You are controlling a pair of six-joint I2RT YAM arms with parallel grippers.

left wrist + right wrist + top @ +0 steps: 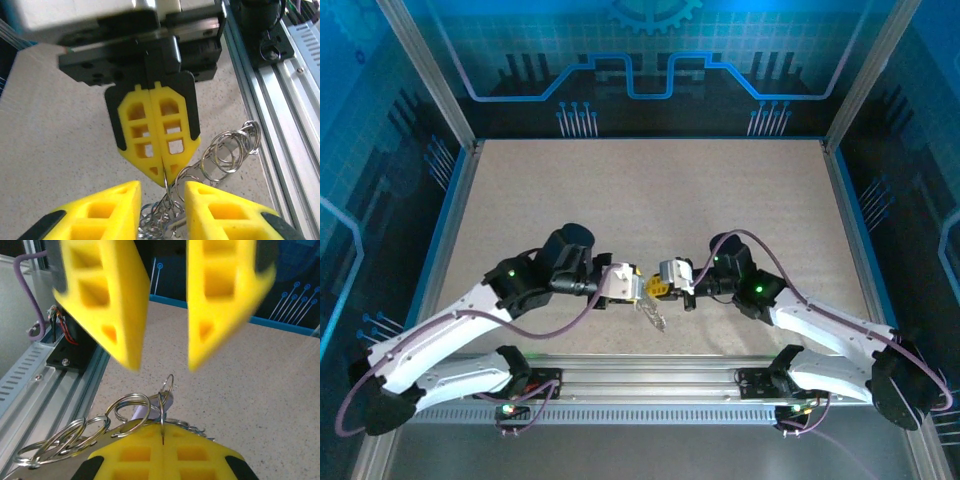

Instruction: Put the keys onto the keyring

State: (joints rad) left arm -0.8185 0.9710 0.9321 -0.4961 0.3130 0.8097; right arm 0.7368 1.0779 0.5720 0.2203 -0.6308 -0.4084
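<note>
My right gripper is shut, its yellow tips pinching a thin grey ring seen edge-on, the keyring. Several split rings and a pale lilac key hang bunched against it. In the left wrist view that shut right gripper points at my left gripper, whose fingers stand open on either side of the ring bunch without closing on it. From above, the left gripper and right gripper meet tip to tip, the rings dangling below. No red key shows.
A chain of linked split rings trails toward the aluminium rail at the table's near edge. The speckled tabletop stretches behind the grippers. Frame posts and blue walls enclose the sides and back.
</note>
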